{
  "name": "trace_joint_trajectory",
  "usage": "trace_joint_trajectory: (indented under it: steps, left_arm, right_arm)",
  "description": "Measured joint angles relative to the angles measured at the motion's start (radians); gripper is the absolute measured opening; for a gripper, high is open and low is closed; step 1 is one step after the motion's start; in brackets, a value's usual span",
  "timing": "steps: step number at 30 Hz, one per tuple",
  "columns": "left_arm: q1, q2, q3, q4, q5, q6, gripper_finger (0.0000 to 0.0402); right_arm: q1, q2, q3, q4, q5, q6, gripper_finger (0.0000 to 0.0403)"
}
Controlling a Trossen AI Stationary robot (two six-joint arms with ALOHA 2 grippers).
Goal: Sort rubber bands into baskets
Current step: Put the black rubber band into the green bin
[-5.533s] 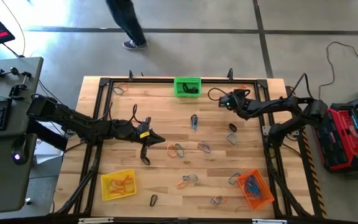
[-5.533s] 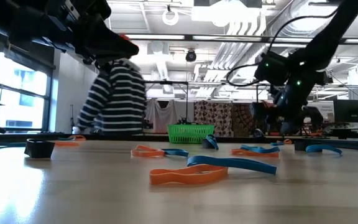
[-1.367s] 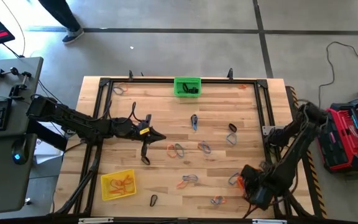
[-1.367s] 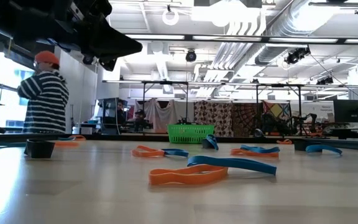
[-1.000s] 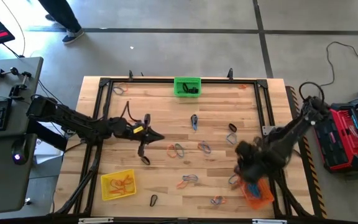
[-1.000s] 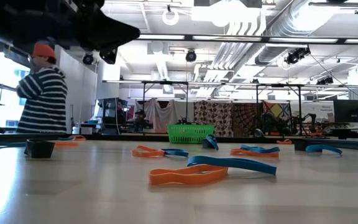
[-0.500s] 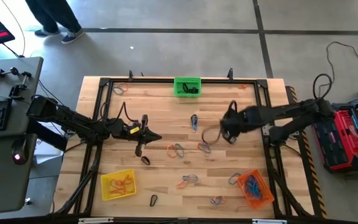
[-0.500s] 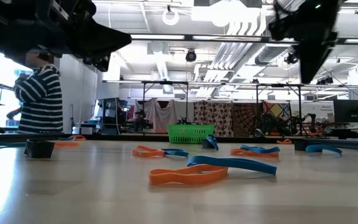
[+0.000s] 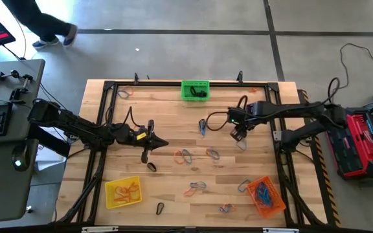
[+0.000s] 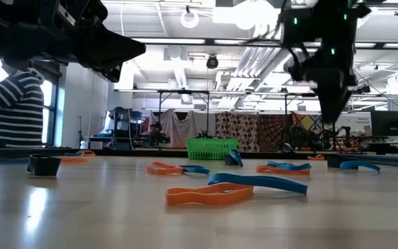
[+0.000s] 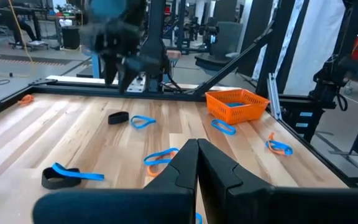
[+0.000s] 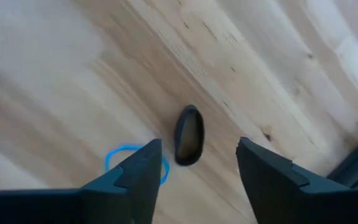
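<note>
Rubber bands lie scattered flat on the wooden table [image 9: 173, 107]. My right gripper [image 12: 197, 168] hangs open, pointing down, over a black band [image 12: 188, 135] with a blue band [image 12: 126, 155] beside it, right of the table's middle [image 9: 238, 131]; it touches neither. My left gripper [image 11: 197, 168] is shut and level, with nothing in it, left of centre [image 9: 155, 144]. The green basket [image 9: 195, 90] stands at the far edge, the yellow basket [image 9: 123, 192] near left and the orange basket [image 9: 265, 197] near right.
A black frame [image 9: 112, 87] runs round the table. Orange and blue bands [image 10: 233, 187] lie near the middle, and a black band [image 9: 151, 166] lies near my left gripper. A person [image 10: 12, 111] stands beyond the far left corner.
My right gripper has swung from beside the orange basket toward the table's far edge and a little left, stopping over the black band. The person beyond the table has walked left.
</note>
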Motion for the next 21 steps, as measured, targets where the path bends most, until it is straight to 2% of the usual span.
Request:
trace_joint_trajectory:
  steps: [5, 13, 17, 21]
  left_arm:
    - [0.000, 0.000, 0.000, 0.001, 0.000, 0.000, 0.0000]
    - [0.000, 0.000, 0.000, 0.001, 0.000, 0.000, 0.0000]
    - [0.000, 0.000, 0.000, 0.000, 0.000, 0.000, 0.0000]
    - [0.000, 0.000, 0.000, 0.000, 0.000, 0.000, 0.0000]
  right_arm:
    - [-0.069, 0.000, -0.128, 0.135, -0.046, -0.026, 0.0222]
    - [-0.133, 0.001, -0.256, 0.286, -0.102, -0.063, 0.0227]
    - [-0.137, 0.000, -0.264, 0.308, -0.107, -0.074, 0.0211]
    - [-0.148, 0.000, -0.264, 0.318, -0.107, -0.084, 0.0178]
